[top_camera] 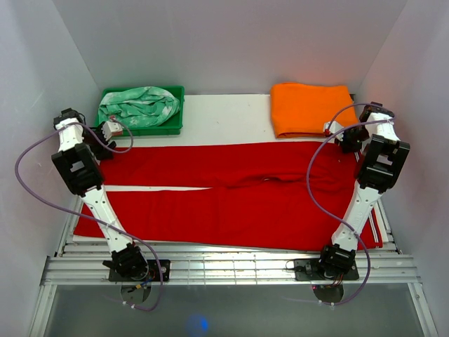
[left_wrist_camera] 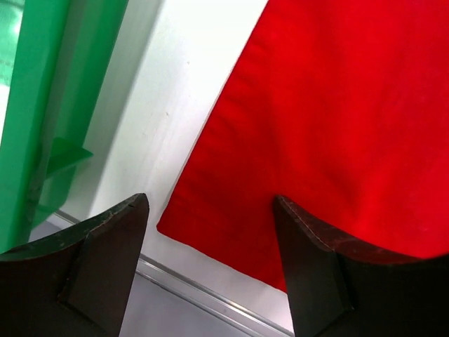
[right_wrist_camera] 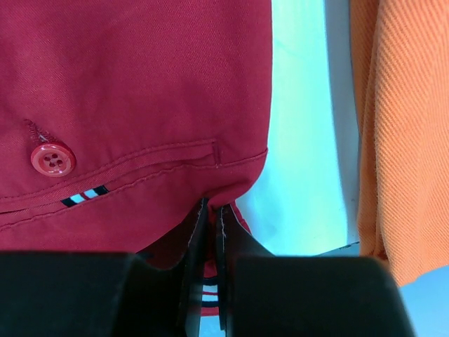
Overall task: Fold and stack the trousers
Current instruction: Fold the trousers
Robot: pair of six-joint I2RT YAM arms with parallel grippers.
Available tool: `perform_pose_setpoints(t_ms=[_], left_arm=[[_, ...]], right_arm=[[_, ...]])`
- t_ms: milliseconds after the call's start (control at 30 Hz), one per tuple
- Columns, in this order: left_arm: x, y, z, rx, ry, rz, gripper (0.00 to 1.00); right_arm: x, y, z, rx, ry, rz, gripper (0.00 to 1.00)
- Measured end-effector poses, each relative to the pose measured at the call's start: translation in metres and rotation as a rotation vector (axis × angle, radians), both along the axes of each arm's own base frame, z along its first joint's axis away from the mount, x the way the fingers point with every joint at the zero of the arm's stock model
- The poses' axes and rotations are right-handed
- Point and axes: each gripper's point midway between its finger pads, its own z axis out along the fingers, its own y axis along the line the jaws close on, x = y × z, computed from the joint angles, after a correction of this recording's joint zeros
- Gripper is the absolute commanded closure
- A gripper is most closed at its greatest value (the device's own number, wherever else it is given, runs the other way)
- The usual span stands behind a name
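Your left arm [top_camera: 102, 207] and right arm [top_camera: 354, 210]: white links, black joints.
Behind the left end effector [left_wrist_camera: 210, 199] and the right end effector [right_wrist_camera: 212, 207] a lilac cable [top_camera: 17, 170] loops; the fingers [left_wrist_camera: 105, 260] are dark, flat-faced wedges.

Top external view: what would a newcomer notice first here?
The bright red trousers lie spread flat across the table, legs pointing left. The right gripper pinches their waistband corner beside the folded orange cloth; the left gripper stands open over a leg hem.

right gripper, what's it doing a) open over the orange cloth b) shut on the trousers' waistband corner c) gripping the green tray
b: the right gripper has its fingers pressed together on the waistband edge of the trousers, with the orange cloth untouched beside it.
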Motion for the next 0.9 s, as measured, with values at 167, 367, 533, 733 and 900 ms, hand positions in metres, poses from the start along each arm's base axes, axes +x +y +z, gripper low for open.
perform_pose_setpoints(t_ms=[167, 367, 533, 733, 900], left_arm=[[-0.002, -0.001, -0.002, 0.025, -0.002, -0.052, 0.39], [-0.010, -0.010, -0.008, 0.029, 0.010, -0.108, 0.89], [-0.012, -0.013, -0.005, 0.018, 0.009, -0.079, 1.00], [-0.017, -0.007, 0.004, -0.079, -0.045, 0.110, 1.00], [-0.031, 0.005, 0.033, -0.148, -0.151, 0.288, 1.00]], right_arm=[[0.000, 0.000, 0.001, -0.004, -0.015, 0.001, 0.92], [0.000, 0.002, 0.003, 0.004, -0.033, -0.014, 0.92], [0.000, 0.003, 0.012, 0.030, -0.048, -0.068, 0.92], [-0.008, 0.004, 0.064, 0.084, -0.155, -0.163, 0.92], [-0.026, 0.009, 0.126, 0.145, -0.296, -0.208, 0.92]])
